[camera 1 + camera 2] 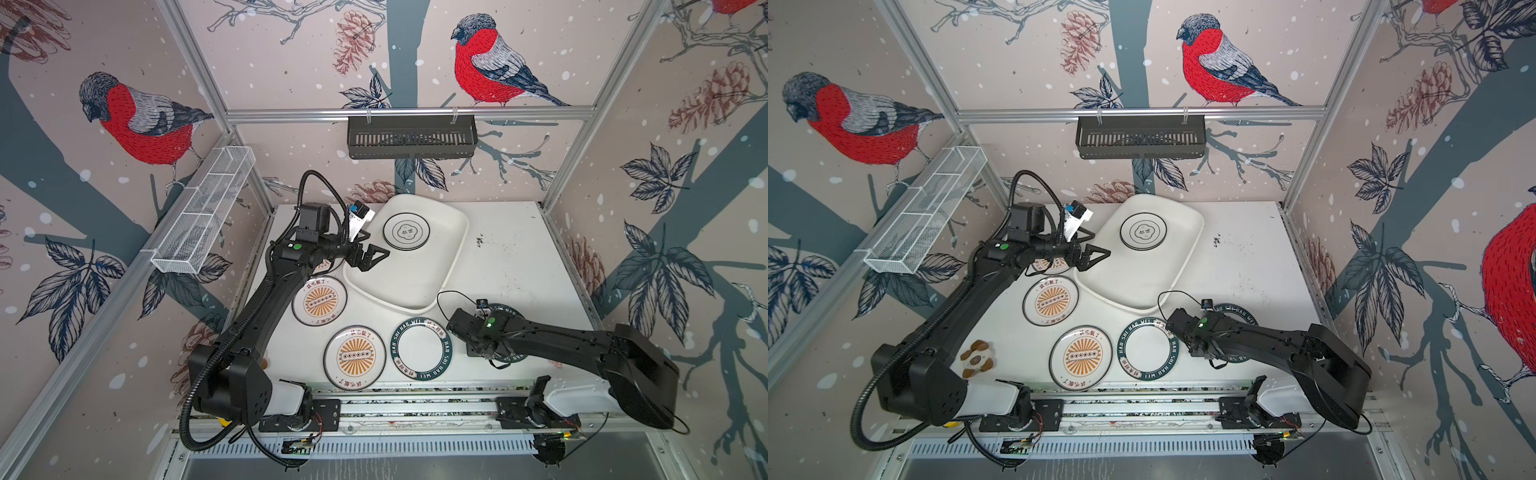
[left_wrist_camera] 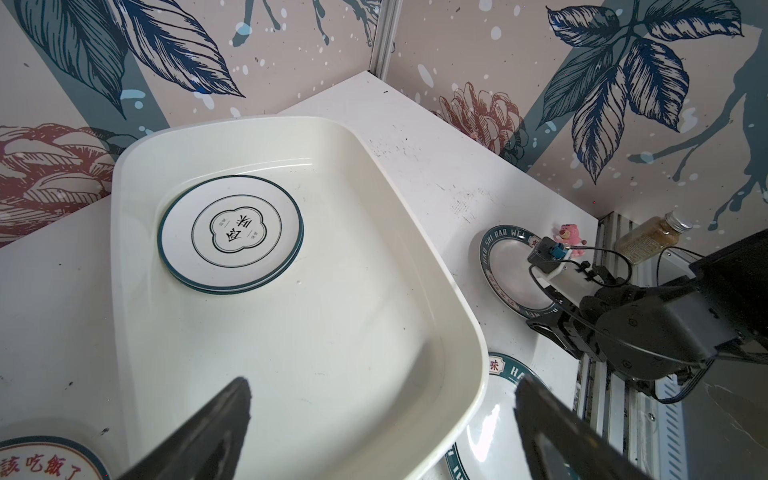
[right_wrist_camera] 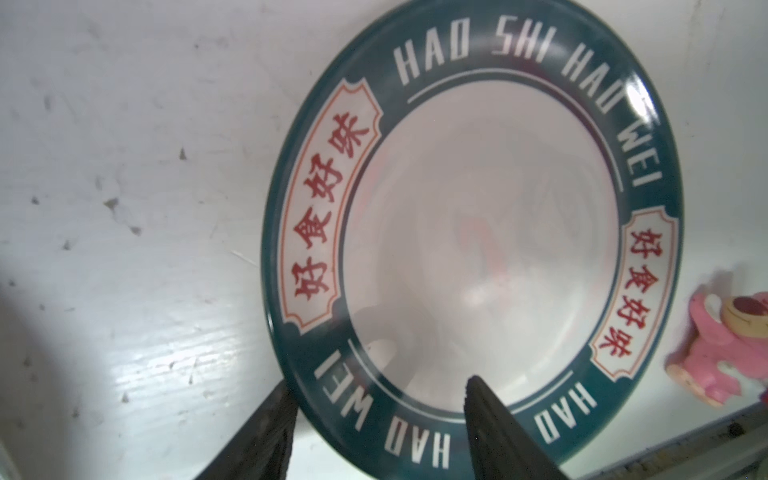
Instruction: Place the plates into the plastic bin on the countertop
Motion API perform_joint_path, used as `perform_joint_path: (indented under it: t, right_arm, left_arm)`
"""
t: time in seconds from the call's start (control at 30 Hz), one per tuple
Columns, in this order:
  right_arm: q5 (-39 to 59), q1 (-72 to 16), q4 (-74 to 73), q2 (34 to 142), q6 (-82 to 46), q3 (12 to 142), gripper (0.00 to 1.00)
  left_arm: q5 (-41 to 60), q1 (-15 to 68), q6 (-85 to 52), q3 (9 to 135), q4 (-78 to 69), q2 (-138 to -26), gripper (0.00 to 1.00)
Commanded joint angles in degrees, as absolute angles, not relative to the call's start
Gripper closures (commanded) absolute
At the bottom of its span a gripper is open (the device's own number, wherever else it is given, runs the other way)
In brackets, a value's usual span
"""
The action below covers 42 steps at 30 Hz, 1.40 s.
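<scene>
The plastic bin (image 1: 415, 286) lies slantwise at the back of the countertop (image 1: 511, 266). Two cloud-centre plates (image 2: 230, 235) are stacked in it. My left gripper (image 1: 379, 261) hangs open and empty over the bin's left rim. Two sunburst plates (image 1: 319, 301) (image 1: 354, 358) lie in front, and a third (image 1: 330, 266) shows partly under the left arm. One green-band plate (image 1: 422, 350) lies free. My right gripper (image 3: 379, 384) is part open at the rim of the other green-band plate (image 3: 478, 232), one finger beneath the rim and one on top. In both top views the wrist hides those fingers.
A black slatted basket (image 1: 411, 137) hangs on the back rail and a white wire basket (image 1: 203, 212) on the left wall. A pink toy (image 3: 723, 340) stands beside the plate at my right gripper, a bottle (image 2: 652, 237) lies past the table edge, and a small brown-and-white figure (image 1: 977, 353) sits front left.
</scene>
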State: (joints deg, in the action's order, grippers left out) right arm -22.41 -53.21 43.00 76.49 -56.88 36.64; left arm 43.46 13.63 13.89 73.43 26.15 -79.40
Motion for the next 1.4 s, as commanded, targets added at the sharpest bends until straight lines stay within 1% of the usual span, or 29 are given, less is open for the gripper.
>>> perform_joint_path:
  t: [0.0, 0.23, 0.4, 0.53, 0.57, 0.7, 0.8, 0.87, 0.97, 1.17, 1.37]
  right_arm:
    - [-22.24, -51.37, 38.84, 76.52, -54.86, 36.28, 0.35]
    - [-22.9, -48.77, 37.42, 76.21, -53.34, 38.51, 0.34]
    - [-22.35, -46.33, 40.52, 72.11, -56.11, 39.65, 0.32]
    - [-19.36, -41.59, 42.21, 62.02, -59.44, 38.09, 0.32]
    - [-18.72, -39.71, 43.39, 59.3, -60.67, 37.88, 0.29]
    - [-17.41, -34.1, 44.77, 48.62, -64.75, 35.53, 0.29]
    - [-13.2, -28.26, 45.87, 43.96, -66.26, 34.17, 0.29]
    - [-10.04, -23.45, 47.38, 43.92, -64.71, 34.57, 0.29]
    - [-5.52, -18.73, 48.22, 45.34, -63.4, 34.81, 0.29]
    - [0.08, -12.0, 52.21, 51.16, -60.5, 35.94, 0.28]
    - [3.57, -6.83, 55.09, 54.35, -57.73, 34.72, 0.28]
  left_arm:
    - [44.12, 13.8, 14.1, 73.86, 26.09, -79.53, 0.02]
    - [44.3, 14.06, 13.94, 74.0, 25.72, -79.8, 0.02]
    - [44.38, 14.06, 14.14, 74.6, 25.92, -79.59, 0.02]
    - [44.74, 14.09, 14.41, 74.97, 25.63, -79.15, 0.02]
    - [44.75, 14.1, 14.41, 74.97, 25.45, -79.09, 0.02]
    - [45.04, 14.15, 14.47, 75.08, 24.75, -78.75, 0.02]
    - [45.65, 14.15, 14.84, 75.3, 24.54, -78.87, 0.02]
    - [46.21, 14.23, 15.37, 75.28, 24.53, -78.86, 0.02]
    - [46.95, 14.18, 16.19, 74.93, 24.36, -78.86, 0.02]
    - [48.46, 14.23, 16.45, 74.44, 23.13, -79.27, 0.02]
    - [49.7, 14.18, 16.63, 74.38, 22.23, -79.89, 0.02]
